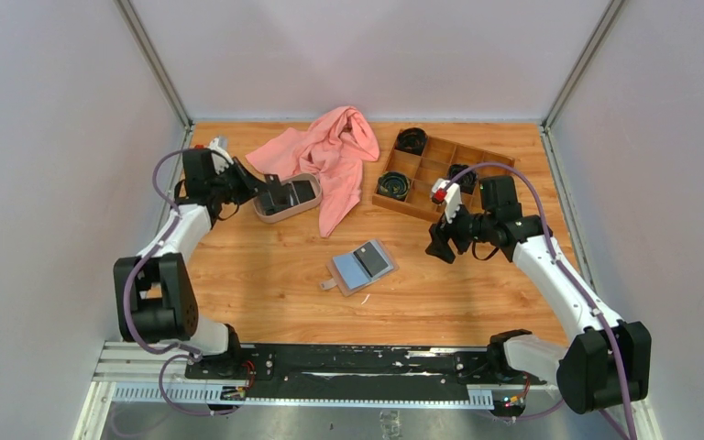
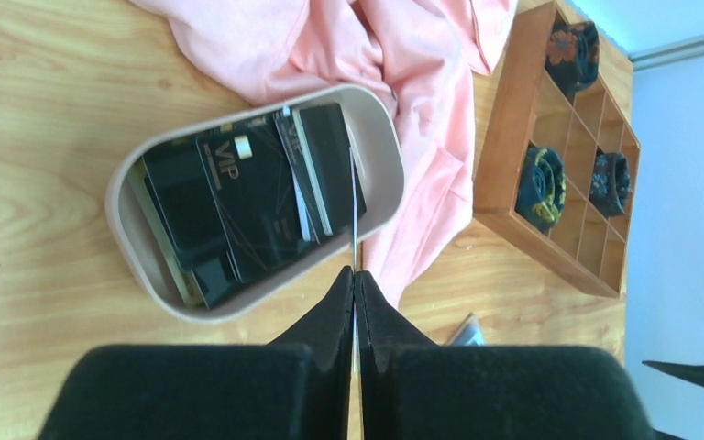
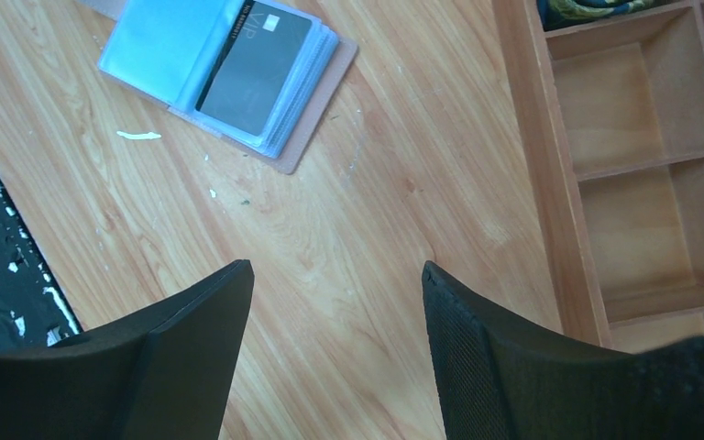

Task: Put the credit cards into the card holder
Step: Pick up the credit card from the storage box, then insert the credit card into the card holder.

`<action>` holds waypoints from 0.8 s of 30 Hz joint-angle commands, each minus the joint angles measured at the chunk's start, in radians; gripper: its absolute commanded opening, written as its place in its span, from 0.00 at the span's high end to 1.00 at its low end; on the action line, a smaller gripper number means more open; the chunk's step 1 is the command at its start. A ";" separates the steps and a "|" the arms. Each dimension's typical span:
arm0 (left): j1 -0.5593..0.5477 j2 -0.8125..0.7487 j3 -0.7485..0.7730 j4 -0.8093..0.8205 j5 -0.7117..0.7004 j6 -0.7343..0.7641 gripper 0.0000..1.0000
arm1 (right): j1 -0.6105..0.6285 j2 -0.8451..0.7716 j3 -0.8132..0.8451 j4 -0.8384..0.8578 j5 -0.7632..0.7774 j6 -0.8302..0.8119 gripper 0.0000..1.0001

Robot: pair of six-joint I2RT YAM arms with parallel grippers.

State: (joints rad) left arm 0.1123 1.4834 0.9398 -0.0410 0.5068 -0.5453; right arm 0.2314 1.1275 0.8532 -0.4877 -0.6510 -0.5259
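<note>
Left gripper (image 2: pixel 355 280) pinching card (image 2: pixel 354 202) edge-on over tray (image 2: pixel 385 128) | right gripper (image 3: pixel 335 302) gaping, empty | advisable: carrying it level to card holder (image 1: pixel 363 266).

"VIP" on black credit cards (image 2: pixel 247 206)

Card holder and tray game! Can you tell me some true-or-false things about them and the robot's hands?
1. The card holder lies open on the table. True.
2. The card holder has nothing in it. False: a dark card sits in one pocket.
3. The right gripper is open and holds nothing. True.
4. The tray holds socks. False: black cards lie in it.
5. The left gripper is wide open. False: it is shut, pinching a thin card seen edge-on.
</note>
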 commanded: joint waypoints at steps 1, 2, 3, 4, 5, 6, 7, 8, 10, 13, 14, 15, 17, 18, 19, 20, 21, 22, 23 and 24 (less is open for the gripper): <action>0.004 -0.121 -0.093 0.022 0.085 -0.034 1.00 | 0.020 -0.027 0.006 -0.059 -0.111 -0.051 0.28; 0.000 -0.157 -0.112 0.027 0.111 -0.046 1.00 | 0.021 -0.031 0.006 -0.068 -0.140 -0.060 0.28; -0.008 -0.195 -0.130 0.028 0.134 -0.051 1.00 | 0.022 -0.039 0.004 -0.076 -0.175 -0.070 0.28; -0.019 -0.239 -0.159 0.032 0.153 -0.058 1.00 | 0.023 -0.045 0.001 -0.081 -0.208 -0.079 0.29; -0.033 -0.281 -0.182 0.036 0.162 -0.065 1.00 | 0.024 -0.054 -0.002 -0.083 -0.239 -0.085 0.29; -0.048 -0.329 -0.205 0.036 0.172 -0.074 1.00 | 0.025 -0.060 -0.006 -0.084 -0.271 -0.092 0.29; -0.065 -0.371 -0.229 0.050 0.177 -0.092 1.00 | 0.027 -0.067 -0.011 -0.084 -0.297 -0.098 0.29; -0.084 -0.412 -0.251 0.067 0.181 -0.110 1.00 | 0.028 -0.070 -0.016 -0.085 -0.325 -0.103 0.28; -0.132 -0.491 -0.292 0.089 0.184 -0.144 1.00 | 0.029 -0.073 -0.024 -0.088 -0.375 -0.111 0.29; -0.215 -0.590 -0.347 0.129 0.156 -0.197 1.00 | 0.031 -0.075 -0.032 -0.093 -0.440 -0.120 0.29; -0.243 -0.619 -0.363 0.139 0.144 -0.212 1.00 | 0.031 -0.074 -0.032 -0.096 -0.457 -0.120 0.29; -0.280 -0.654 -0.377 0.147 0.130 -0.225 1.00 | 0.031 -0.073 -0.032 -0.099 -0.472 -0.120 0.29; -0.342 -0.702 -0.409 0.174 0.091 -0.253 1.00 | 0.031 -0.069 -0.036 -0.103 -0.501 -0.121 0.29; -0.371 -0.721 -0.423 0.187 0.074 -0.265 1.00 | 0.031 -0.064 -0.039 -0.104 -0.519 -0.122 0.29; -0.398 -0.741 -0.438 0.200 0.056 -0.275 1.00 | 0.032 -0.061 -0.042 -0.105 -0.538 -0.125 0.29; -0.423 -0.759 -0.454 0.214 0.038 -0.286 1.00 | 0.032 -0.057 -0.044 -0.108 -0.550 -0.126 0.29; -0.451 -0.773 -0.468 0.228 0.016 -0.293 1.00 | 0.033 -0.055 -0.047 -0.110 -0.561 -0.126 0.29; -0.478 -0.786 -0.485 0.243 -0.004 -0.299 1.00 | 0.033 -0.053 -0.048 -0.110 -0.572 -0.126 0.29; -0.505 -0.793 -0.508 0.271 -0.029 -0.308 1.00 | 0.033 -0.051 -0.049 -0.111 -0.582 -0.126 0.29; -0.528 -0.798 -0.525 0.293 -0.043 -0.312 1.00 | 0.034 -0.046 -0.049 -0.110 -0.591 -0.125 0.29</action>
State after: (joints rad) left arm -0.3397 0.7158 0.4740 0.1505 0.5549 -0.8059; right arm 0.2474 1.0698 0.8196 -0.5690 -1.1534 -0.6300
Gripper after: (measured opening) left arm 0.004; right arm 0.713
